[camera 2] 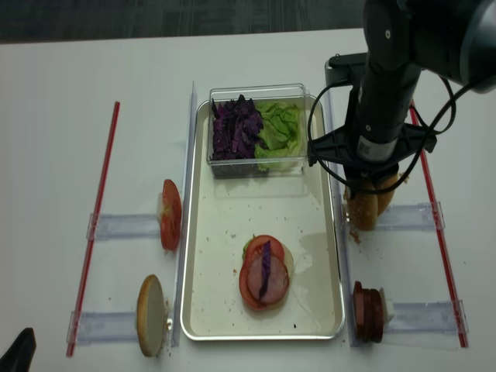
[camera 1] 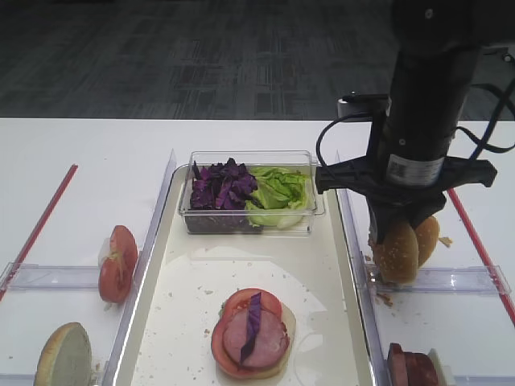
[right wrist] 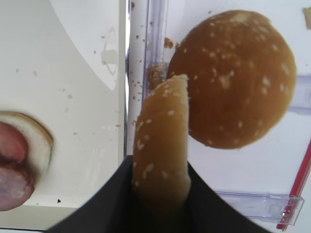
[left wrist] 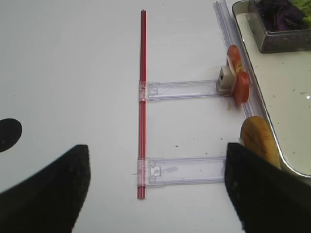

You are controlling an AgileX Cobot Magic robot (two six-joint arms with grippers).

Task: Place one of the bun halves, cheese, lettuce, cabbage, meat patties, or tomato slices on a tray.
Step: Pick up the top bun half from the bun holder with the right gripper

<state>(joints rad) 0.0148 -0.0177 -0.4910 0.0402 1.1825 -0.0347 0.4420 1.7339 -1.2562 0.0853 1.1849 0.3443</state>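
My right gripper (right wrist: pixel 160 189) is shut on a sesame bun half (right wrist: pixel 160 141), held on edge and hanging just right of the tray's metal rim (camera 1: pixel 348 241). A second seeded bun top (right wrist: pixel 233 77) lies right behind it on a clear rail. On the cream tray (camera 2: pixel 217 294) sits a stack of tomato slice, meat patty and a cabbage strip (camera 1: pixel 252 331). Lettuce (camera 1: pixel 278 193) and cabbage (camera 1: pixel 221 186) fill the clear box. My left gripper (left wrist: pixel 158 189) hangs open over bare table, left of the tray. Cheese is not clearly seen.
Tomato slices (camera 1: pixel 117 261) and a bun half with a pale cut face (camera 1: pixel 64 354) stand on rails left of the tray. Meat patties (camera 1: pixel 410 368) stand on a rail at the front right. Red strips (camera 2: pixel 101 209) run along both outer sides.
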